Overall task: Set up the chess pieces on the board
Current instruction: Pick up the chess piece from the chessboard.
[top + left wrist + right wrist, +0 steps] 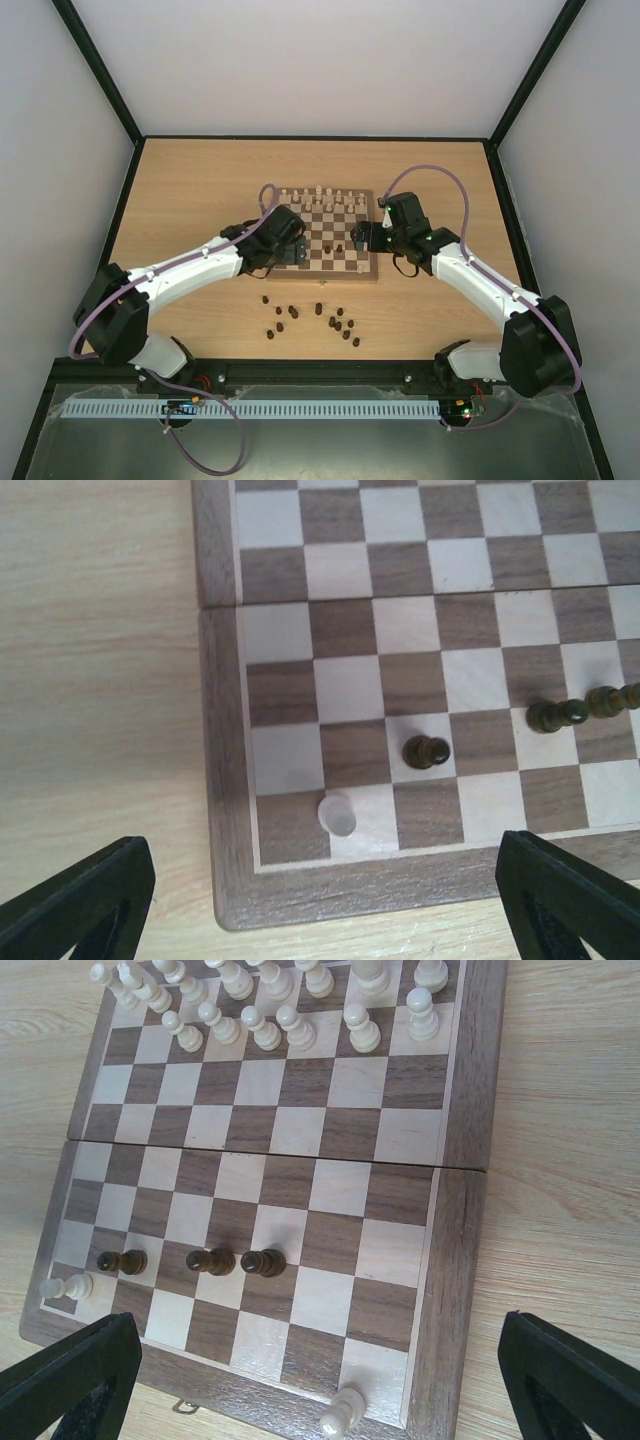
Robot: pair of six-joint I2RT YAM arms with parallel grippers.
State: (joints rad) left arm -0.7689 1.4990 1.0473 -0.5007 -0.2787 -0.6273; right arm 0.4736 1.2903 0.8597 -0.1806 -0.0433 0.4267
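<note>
Three dark pawns (210,1260) upright on board (452,1260), near rows. Cream ranks (362,1028) at 12 o'clock edge. Spare dark pieces (318,309) loose on table (200,180) at 6 o'clock. Left gripper (320,900), right gripper (320,1380): spread wide, empty. Risk: wide fingers, low over board, topple standing pawns on next reach.

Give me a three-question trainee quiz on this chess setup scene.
1. How many dark brown wooden pawns stand on the checkered wooden chessboard?
2. True or false: the loose dark brown pieces lie on the pale wooden tabletop, off the board.
3. The left gripper is: A open, B shut on a pawn, C out of view.
Key: 1 three; 2 true; 3 A.
</note>
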